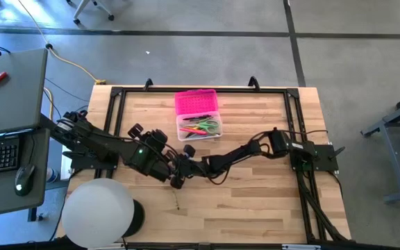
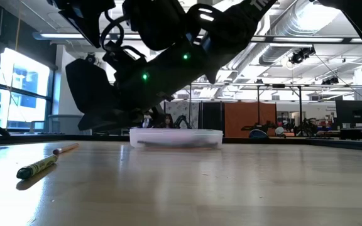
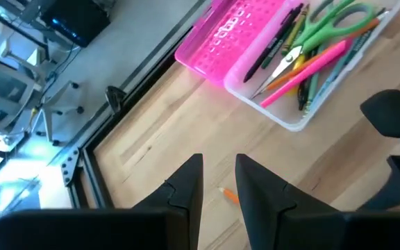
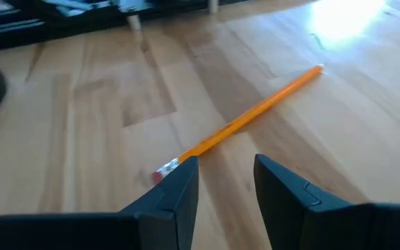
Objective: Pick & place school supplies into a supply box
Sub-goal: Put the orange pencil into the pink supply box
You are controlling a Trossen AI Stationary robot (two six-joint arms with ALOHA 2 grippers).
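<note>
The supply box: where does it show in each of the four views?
High view: supply box, upper middle of the table, pink lid folded open on its far side.
Low view: the clear base at centre, beyond the arms.
Left wrist view: top right, pens and green-handled scissors inside.
Right wrist view: not in it.
Shared landmark: the pink lid, also in the left wrist view.

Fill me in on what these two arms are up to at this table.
They are tidying school supplies into the pencil case, which sits open with its pink lid folded back and already holds scissors, pens and pencils. Both grippers are over the middle of the table, close together. The right gripper is open just above an orange pencil lying on the wood, not holding it. The left gripper is also open and empty. A green crayon lies loose on the table.
</note>
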